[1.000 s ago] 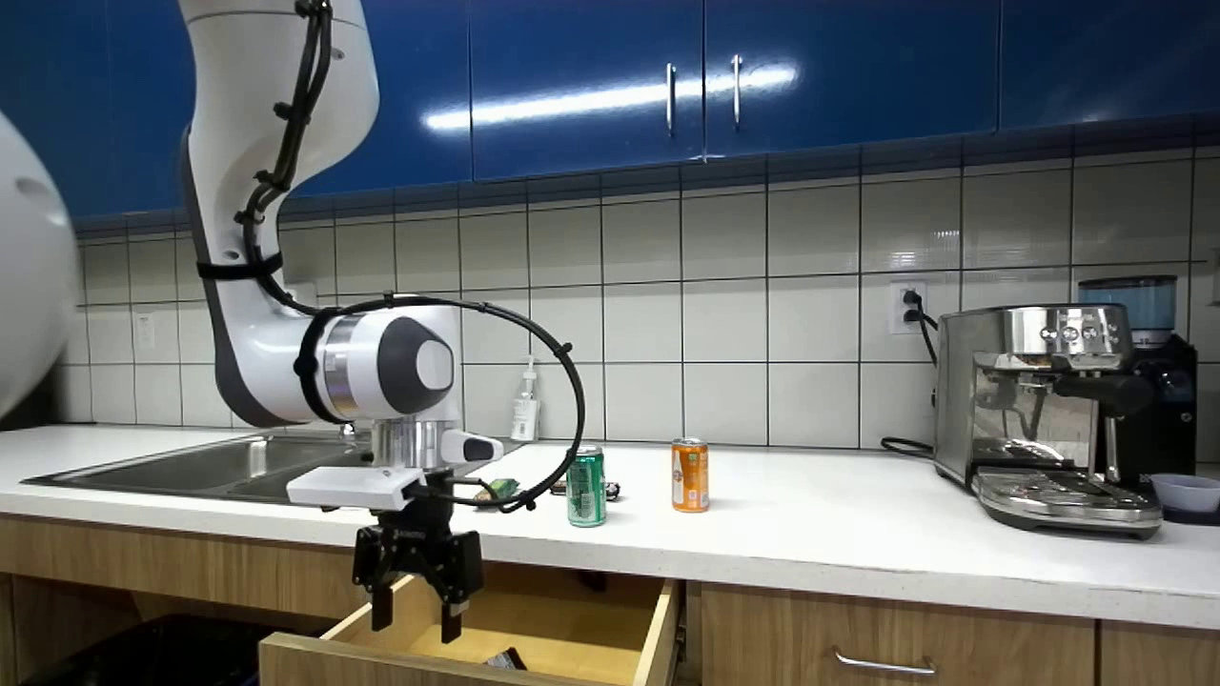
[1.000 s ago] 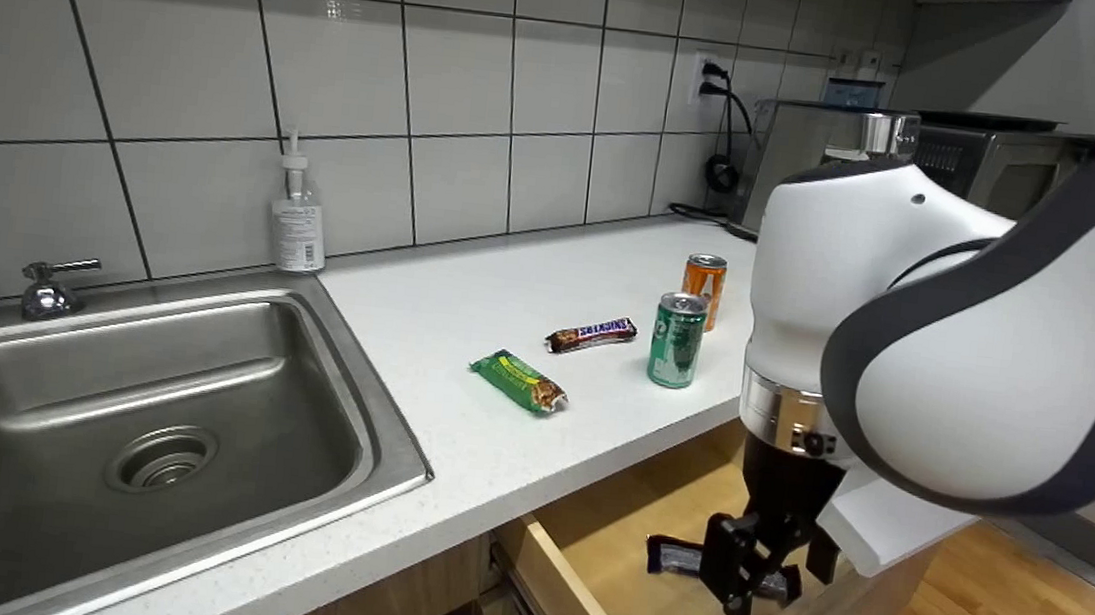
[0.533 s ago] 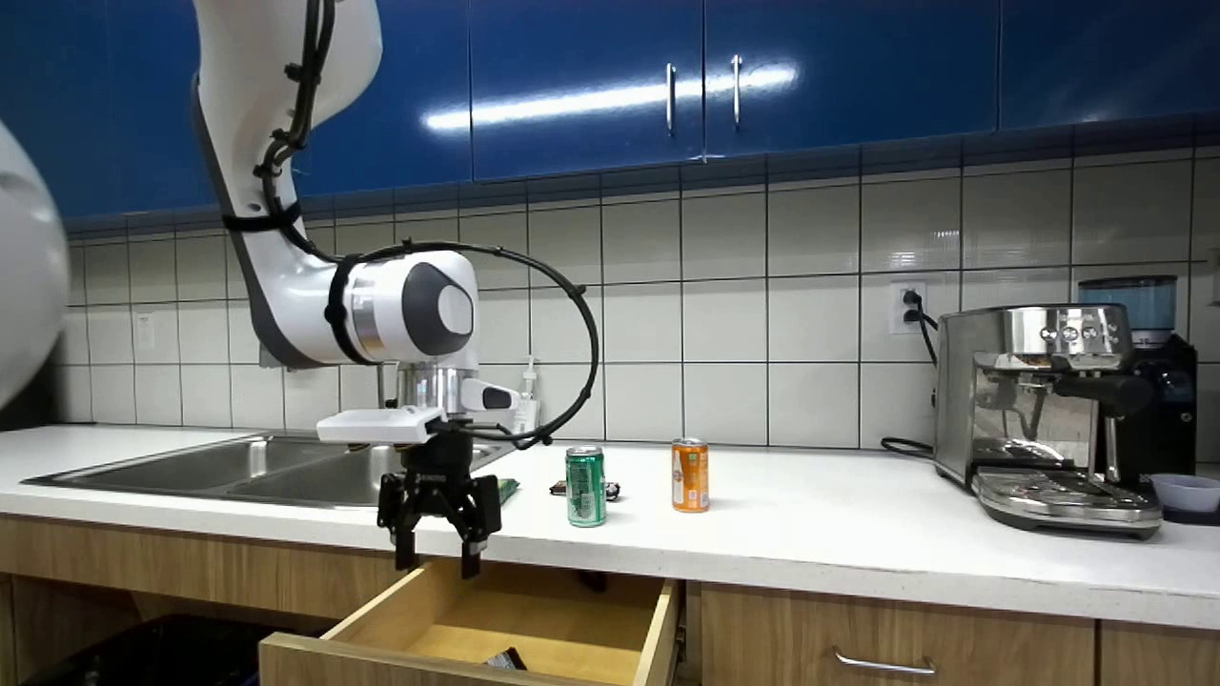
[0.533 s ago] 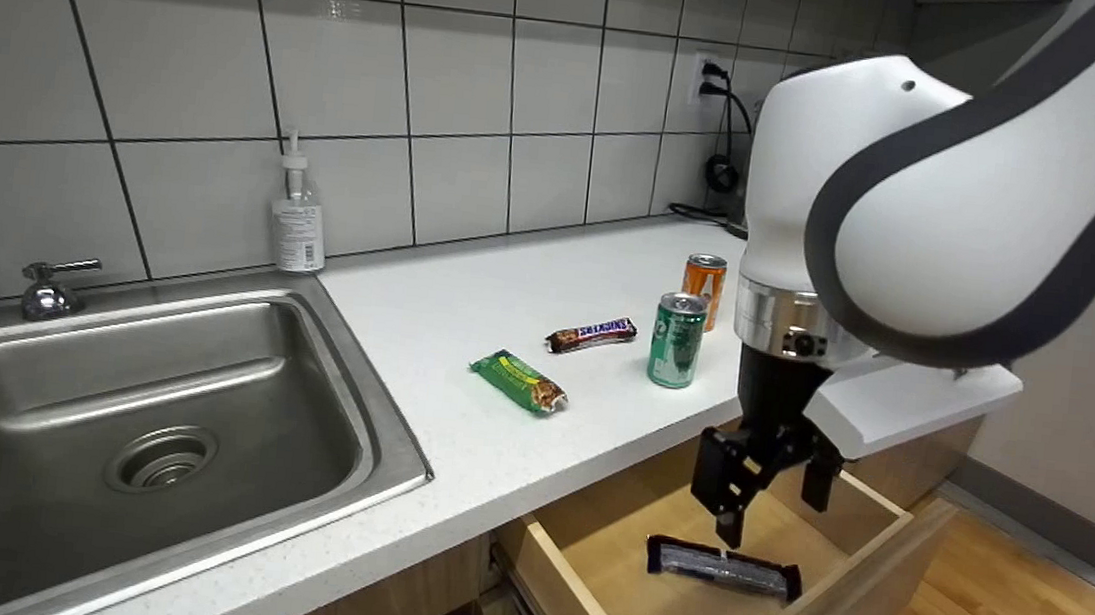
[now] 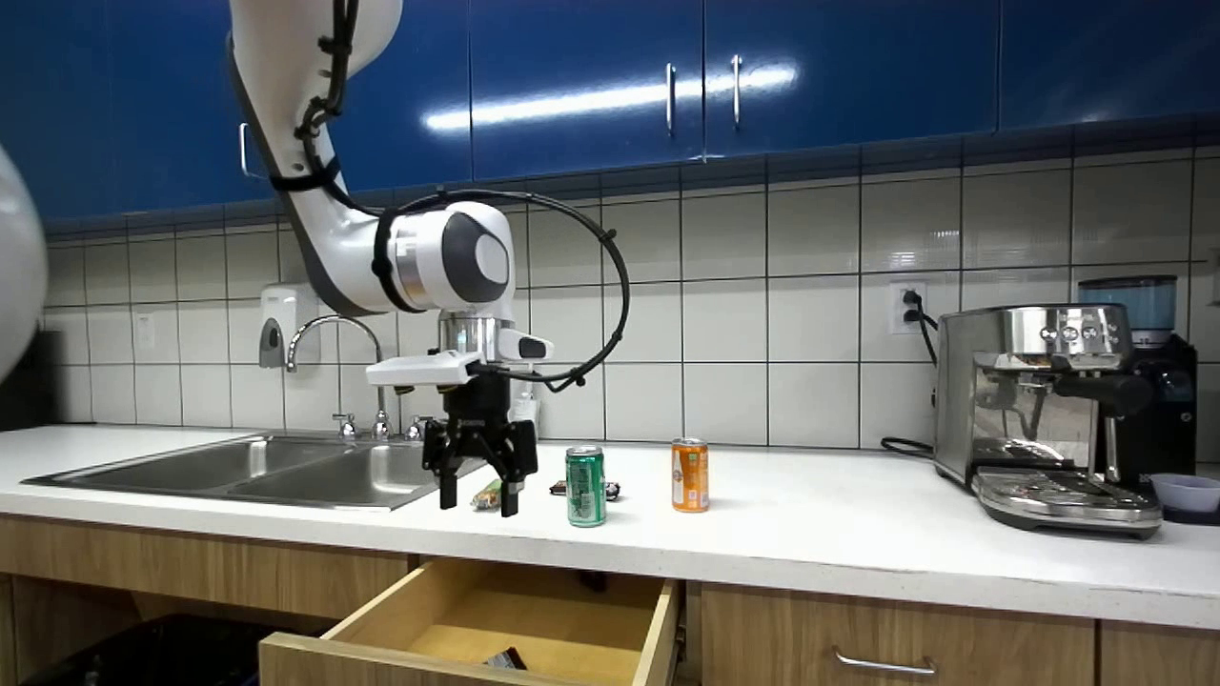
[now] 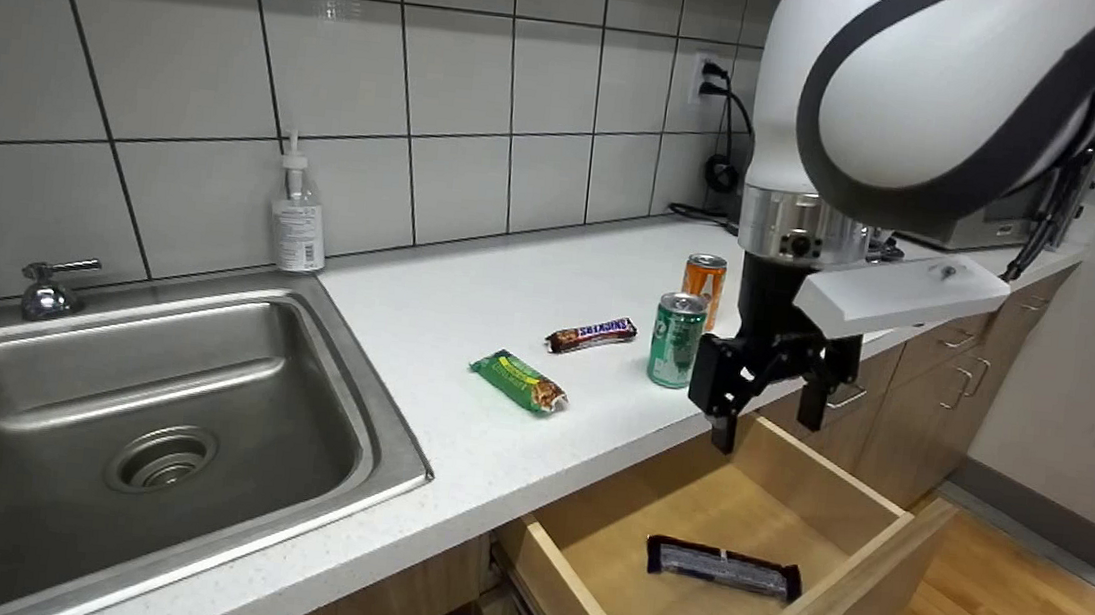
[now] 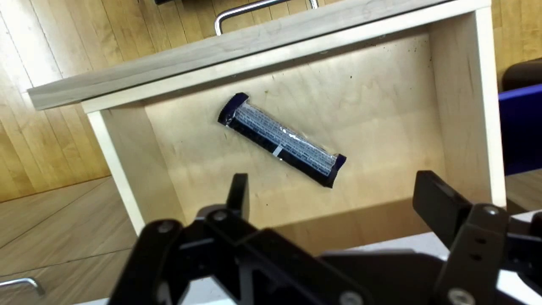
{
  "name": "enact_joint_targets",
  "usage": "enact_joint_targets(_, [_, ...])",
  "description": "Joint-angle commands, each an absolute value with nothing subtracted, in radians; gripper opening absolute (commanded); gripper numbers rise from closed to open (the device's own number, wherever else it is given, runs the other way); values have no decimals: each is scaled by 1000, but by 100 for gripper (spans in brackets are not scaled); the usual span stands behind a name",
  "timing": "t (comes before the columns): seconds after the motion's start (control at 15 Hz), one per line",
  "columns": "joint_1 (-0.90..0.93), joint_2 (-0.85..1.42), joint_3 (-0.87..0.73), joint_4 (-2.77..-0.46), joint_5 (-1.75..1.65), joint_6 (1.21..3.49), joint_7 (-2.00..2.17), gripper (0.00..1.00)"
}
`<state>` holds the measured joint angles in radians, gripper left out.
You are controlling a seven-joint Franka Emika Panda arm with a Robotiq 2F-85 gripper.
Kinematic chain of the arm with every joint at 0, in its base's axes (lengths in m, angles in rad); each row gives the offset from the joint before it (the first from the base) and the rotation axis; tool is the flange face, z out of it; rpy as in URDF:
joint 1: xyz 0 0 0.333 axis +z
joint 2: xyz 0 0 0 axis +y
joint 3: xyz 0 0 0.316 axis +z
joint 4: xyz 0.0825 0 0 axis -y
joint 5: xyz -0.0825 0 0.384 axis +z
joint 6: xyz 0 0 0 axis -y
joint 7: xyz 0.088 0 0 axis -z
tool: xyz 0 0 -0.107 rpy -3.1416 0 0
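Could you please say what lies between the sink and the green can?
In an exterior view, a green-wrapped bar and a Snickers bar lie on the counter there.

The arm [image 5: 334, 233] is glossy white and full of rounded curves; above the silver collar [image 5: 469, 333] it has a thick dark grey band [image 6: 889, 208], a round dark cap [image 5: 461, 272] with a pale oval disc [image 5: 491, 259] in it, a shiny metal ring [image 5: 408, 262] and black straps [image 5: 383, 259]; a black cable [image 5: 623, 293] with small ties [image 5: 610, 234] along it loops out to one side of the collar; near the collar sit a flat white box [image 5: 419, 369] and a white knob [image 5: 508, 343] with a dark oval face [image 5: 533, 349]; below the collar, the end effector [image 5: 479, 502] is dull black and hinged, with round screw heads [image 7: 460, 296], a bar [image 7: 480, 271] pierced by two small oval holes [image 7: 476, 257], and blunt fingers [image 7: 438, 207].
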<state>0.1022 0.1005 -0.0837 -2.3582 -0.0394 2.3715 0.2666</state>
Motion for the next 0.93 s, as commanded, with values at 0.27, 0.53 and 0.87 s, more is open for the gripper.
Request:
enact_joint_targets(0.27, [25,126,-71,-2197,-10,2265,256,100])
enact_joint_targets(0.53, [5,158,-76,-2123,-4,2240,259,100])
enact_joint_targets(0.87, [7,167,-74,-2126,-23,2279,244,100])
